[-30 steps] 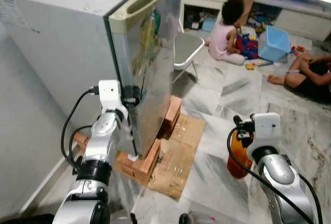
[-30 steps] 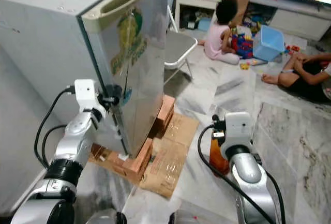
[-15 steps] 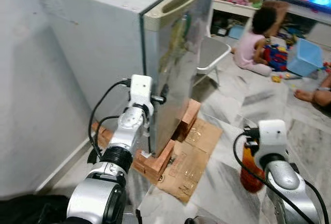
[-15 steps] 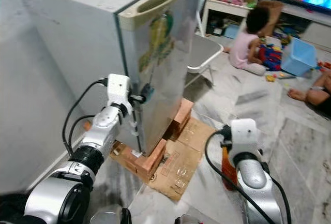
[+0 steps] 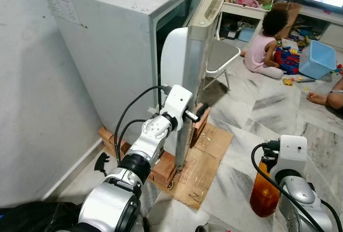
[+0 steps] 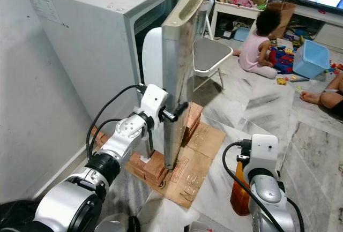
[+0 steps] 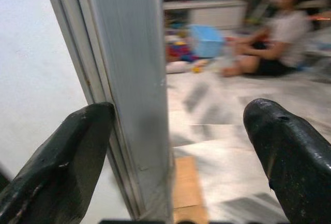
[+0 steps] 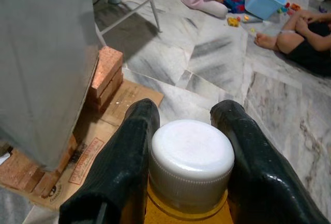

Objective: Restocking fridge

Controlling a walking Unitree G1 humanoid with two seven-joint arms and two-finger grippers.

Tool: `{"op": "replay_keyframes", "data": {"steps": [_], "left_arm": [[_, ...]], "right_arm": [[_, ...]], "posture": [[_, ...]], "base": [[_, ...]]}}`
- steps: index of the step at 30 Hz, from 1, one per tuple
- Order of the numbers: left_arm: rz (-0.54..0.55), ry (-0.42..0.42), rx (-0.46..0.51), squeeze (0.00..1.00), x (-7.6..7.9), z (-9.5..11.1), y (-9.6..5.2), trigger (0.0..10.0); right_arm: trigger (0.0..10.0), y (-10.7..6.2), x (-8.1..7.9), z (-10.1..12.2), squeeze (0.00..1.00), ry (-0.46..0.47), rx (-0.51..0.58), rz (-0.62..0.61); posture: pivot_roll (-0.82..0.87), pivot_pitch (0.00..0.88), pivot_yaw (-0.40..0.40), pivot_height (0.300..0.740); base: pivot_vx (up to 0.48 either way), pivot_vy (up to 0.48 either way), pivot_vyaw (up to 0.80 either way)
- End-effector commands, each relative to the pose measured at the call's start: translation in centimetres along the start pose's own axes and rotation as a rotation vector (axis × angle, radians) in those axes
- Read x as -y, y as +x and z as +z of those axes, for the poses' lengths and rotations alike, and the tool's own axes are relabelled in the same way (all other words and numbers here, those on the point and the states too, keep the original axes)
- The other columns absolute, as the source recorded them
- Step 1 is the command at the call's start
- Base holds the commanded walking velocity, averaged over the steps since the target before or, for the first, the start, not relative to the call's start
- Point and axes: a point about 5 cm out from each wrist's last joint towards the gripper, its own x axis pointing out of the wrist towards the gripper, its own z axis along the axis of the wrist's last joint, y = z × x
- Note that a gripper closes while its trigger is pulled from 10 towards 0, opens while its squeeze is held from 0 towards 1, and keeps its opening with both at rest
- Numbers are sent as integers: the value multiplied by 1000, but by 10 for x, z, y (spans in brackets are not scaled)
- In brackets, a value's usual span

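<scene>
Left eye view: fridge (image 5: 102, 44) raised on bricks (image 5: 161, 169) over flattened cardboard (image 5: 201, 165), door (image 5: 201, 66) swung partway out, dark gap showing behind its white inner liner. Left gripper (image 5: 194, 116) at the door's free edge, low on the fridge, fingers spread either side of that edge. Right gripper (image 5: 266, 157) out in front of the fridge and to the right of the cardboard, clamped on an orange bottle (image 5: 263, 193). Beyond the fridge, a white chair (image 5: 218, 60), a blue bin (image 5: 317, 59), a seated child (image 5: 265, 44) among toys.

Right eye view: same layout; door edge seen nearly end-on, gap to the fridge body plain, bottle hanging clear of the marble floor (image 6: 257, 119) beside the cardboard.

Left wrist view: two black fingers (image 7: 57, 169) wide apart, the grey door edge standing between them, nearer one finger; not squeezed, more hooked for pulling.

Right wrist view: fingers closed tight on the bottle's neck just under its white cap (image 8: 192, 157), bricks and cardboard at the fridge's foot beyond.

Step in hand, by judgement: opening the door, not yet wide enough for loading. Next: swing the door further from the fridge body, then bring the bottle round the door's edge and into the opening, kept upright and clear of the liner.
</scene>
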Motion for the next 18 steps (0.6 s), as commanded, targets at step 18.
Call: {"op": "replay_keyframes", "data": {"steps": [18], "left_arm": [[90,-37,149,0,-15,23,-39,10000]], "right_arm": [[10000,28,-20,28,0,52,80,22]], "posture": [[14,0,-20,740]], "base": [[0,-32,0]]}}
